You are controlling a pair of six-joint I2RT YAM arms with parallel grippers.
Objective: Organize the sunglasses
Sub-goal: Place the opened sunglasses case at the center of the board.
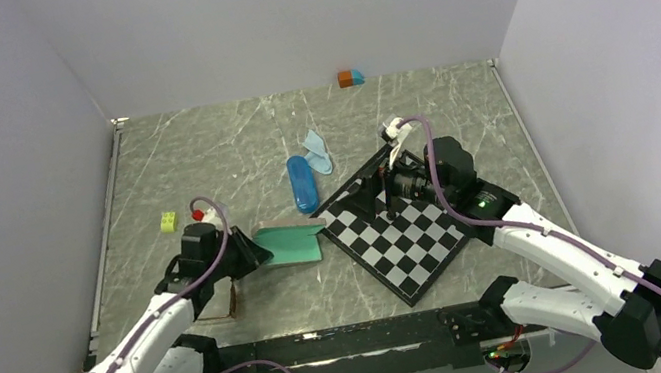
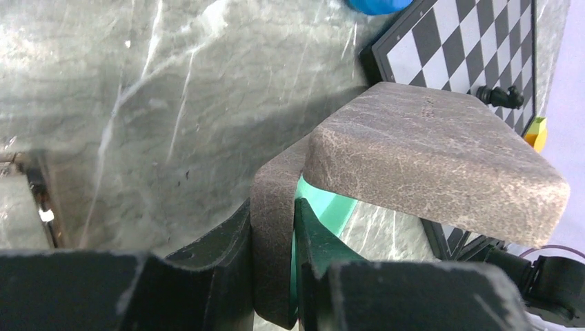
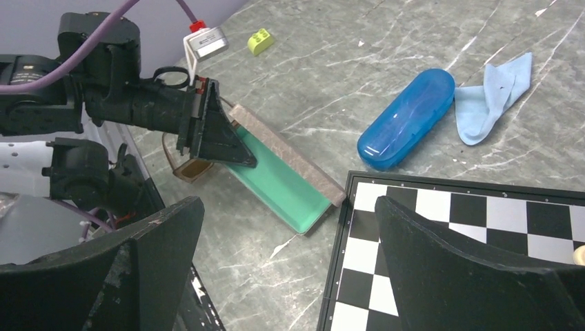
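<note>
1. The step in hand appears to be opening a case to take a pair of sunglasses. The left gripper is clamped tight on the raised lid of a grey case and holds it up, so the green lining shows.
2. The right gripper is spread wide with nothing between its fingers. It hovers over the far-left corner of the chessboard.
3. The brown sunglasses lie on the table just beside the near-left end of the grey case, under the left gripper and arm.
4. Only one lens and a bit of thin frame show, so which way the front faces and how the long temples run cannot be told.
5. The grey case's long axis runs roughly left to right in the top view, and its right end is close to the chessboard's left corner.
6. The purple sunglasses cannot be found in any view.
7. The next move probably falls to the right gripper. It would have to cross over the open case to reach the brown sunglasses, which sit awkwardly below the left arm, and lay them lengthwise along the lining.
8. The blue case and the cloth lie farther back, apart from this work.
</note>
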